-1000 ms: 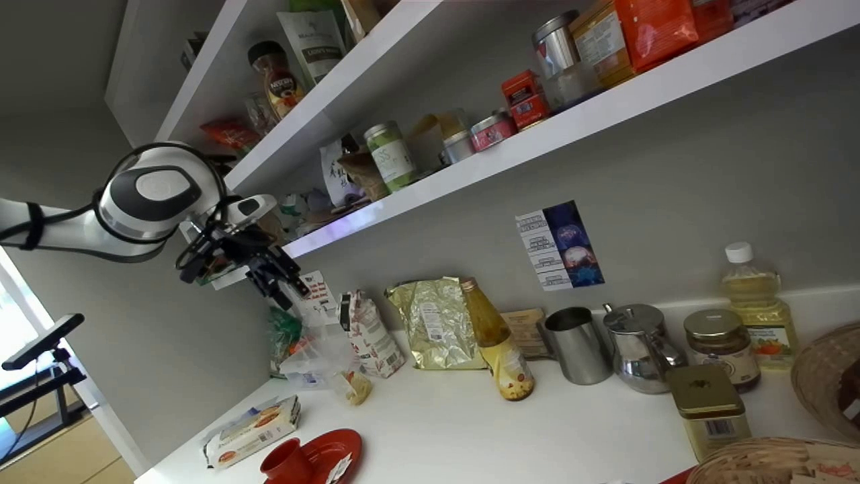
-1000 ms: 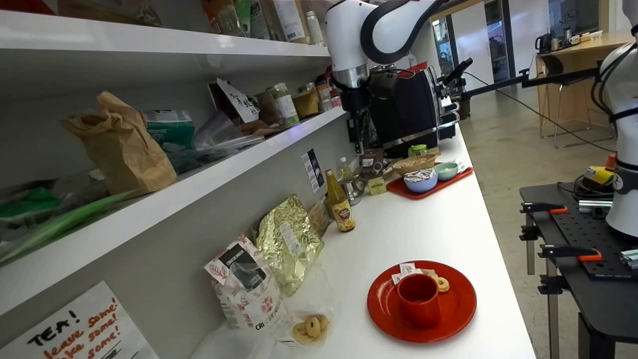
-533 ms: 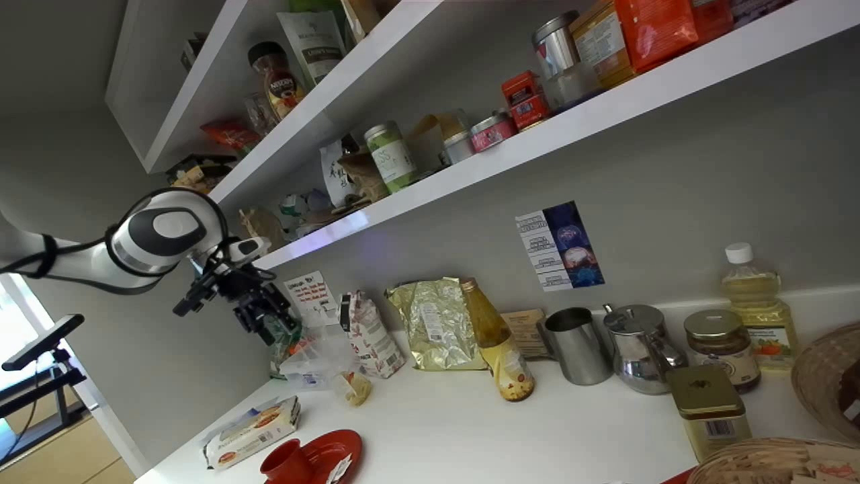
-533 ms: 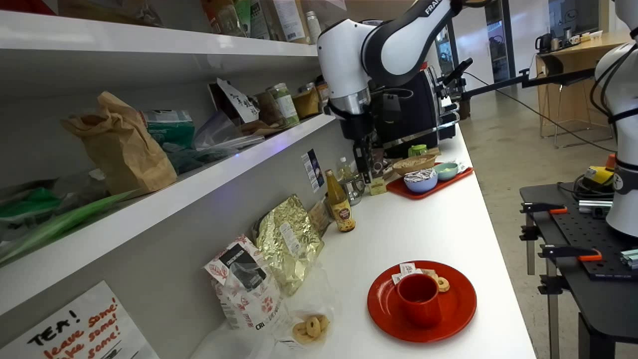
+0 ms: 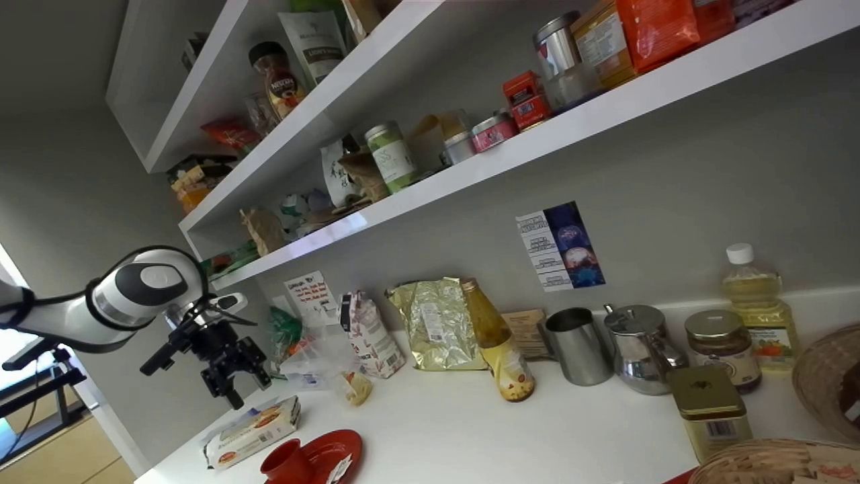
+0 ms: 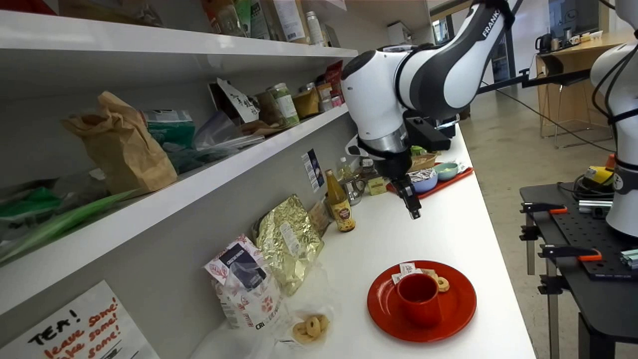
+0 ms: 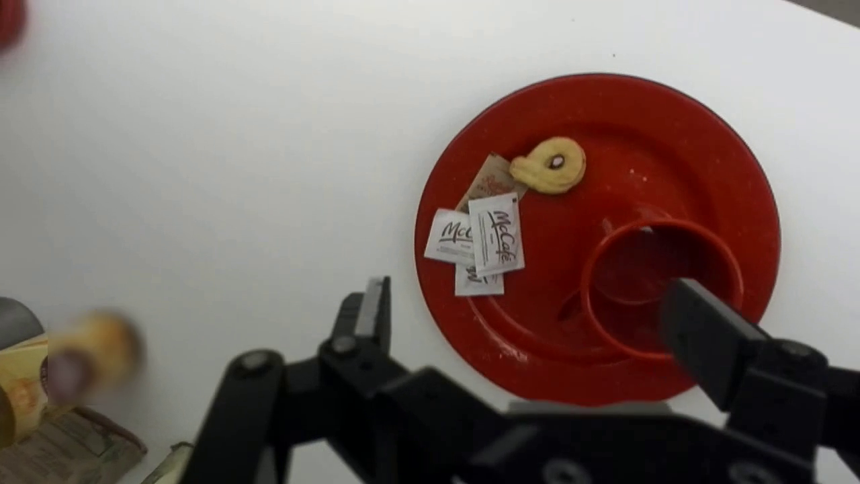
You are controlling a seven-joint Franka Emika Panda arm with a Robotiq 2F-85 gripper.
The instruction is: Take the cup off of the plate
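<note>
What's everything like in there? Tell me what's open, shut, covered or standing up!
Gripper: open, nothing in it
Plate: flat, right way up
Cup: upright on the plate
Packets: overlapping on the plate
Cookie: lying on the plate
Yellow bottle: upright
Oil bottle: upright, capped
Jug: open on top
Teapot: shut
Jar: shut
Gold tin: shut
Blue bowl: covered
Green bowl: uncovered

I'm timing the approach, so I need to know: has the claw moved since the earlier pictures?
Yes. In an exterior view, the claw has come down and nearer to the red plate, which has stayed put.
</note>
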